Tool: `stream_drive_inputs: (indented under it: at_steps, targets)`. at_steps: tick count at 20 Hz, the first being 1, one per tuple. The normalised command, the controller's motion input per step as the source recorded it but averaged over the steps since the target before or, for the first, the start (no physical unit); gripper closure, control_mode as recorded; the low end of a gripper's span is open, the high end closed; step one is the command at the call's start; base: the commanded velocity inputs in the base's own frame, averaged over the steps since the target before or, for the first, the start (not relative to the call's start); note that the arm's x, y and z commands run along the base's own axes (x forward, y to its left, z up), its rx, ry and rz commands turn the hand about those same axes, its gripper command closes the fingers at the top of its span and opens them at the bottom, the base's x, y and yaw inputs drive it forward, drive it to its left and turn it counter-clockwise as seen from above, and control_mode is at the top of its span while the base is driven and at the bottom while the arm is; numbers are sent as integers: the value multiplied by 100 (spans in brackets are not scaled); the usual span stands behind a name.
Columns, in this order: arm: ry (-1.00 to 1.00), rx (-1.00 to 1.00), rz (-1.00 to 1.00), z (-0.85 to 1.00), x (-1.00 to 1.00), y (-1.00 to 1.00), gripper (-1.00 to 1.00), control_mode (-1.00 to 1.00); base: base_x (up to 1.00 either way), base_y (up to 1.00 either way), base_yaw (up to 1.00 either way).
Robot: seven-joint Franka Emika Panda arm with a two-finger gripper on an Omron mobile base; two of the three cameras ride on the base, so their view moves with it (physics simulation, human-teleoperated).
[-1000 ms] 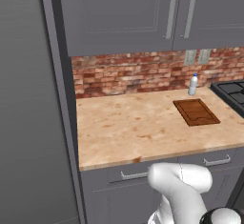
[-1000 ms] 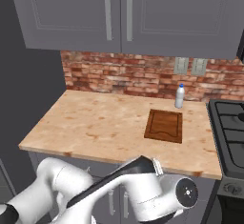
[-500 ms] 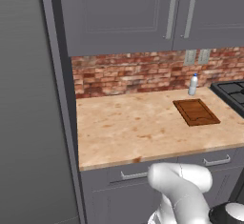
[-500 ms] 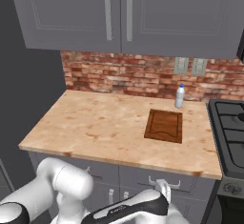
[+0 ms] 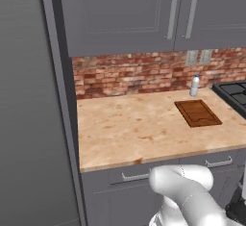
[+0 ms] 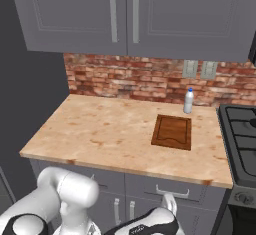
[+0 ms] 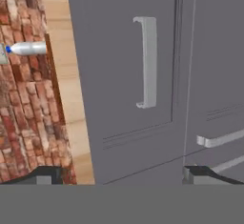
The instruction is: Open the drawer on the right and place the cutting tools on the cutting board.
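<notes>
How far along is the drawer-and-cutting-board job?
Done: nothing visible yet. The wide matte grey drawer on the right is shut, and the dark reddish-brown wooden cutting board is bare. In hand: the open end effector faces the drawer's slim silver bar handle, short of it. Left: pull the drawer open, then move the cutting tools onto the board.

left base view: high behind the arm on its left, looking forward and down across the countertop (image 5: 129, 129) toward the brick wall (image 5: 139, 73)
right base view: same height on the right, looking down the same counter, stove (image 6: 242, 139) at its right edge
shared by both: cutting board (image 5: 198, 113) (image 6: 172, 131), white bottle (image 5: 194, 85) (image 6: 188, 101), upper cabinets (image 5: 144, 13)
hand view: rolled sideways, close to the drawer (image 7: 128, 70) front, facing its handle (image 7: 147, 62), bottle (image 7: 26, 48) far behind
</notes>
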Motion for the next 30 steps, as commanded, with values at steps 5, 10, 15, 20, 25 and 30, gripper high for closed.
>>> stream_drive_inputs:
  at_steps: [5, 10, 15, 20, 25, 30]
  targets:
    - [-13, 0, 0, -36, 37, -5, -100, -100, 0, 0, 0]
    - [-15, 0, 1, -43, 32, -17, -100, -100, 0, 0, 0]
    - [-15, 0, 4, -43, 21, -29, -100, -100, 0, 0, 0]
    - [-12, 0, 7, -29, 22, -45, -100, -100, 0, 0, 0]
    - [-8, 0, 7, -22, 29, -37, -100, -100, 0, 0, 0]
    - [-2, 0, 2, -21, 30, -12, -100, -100, 0, 0, 0]
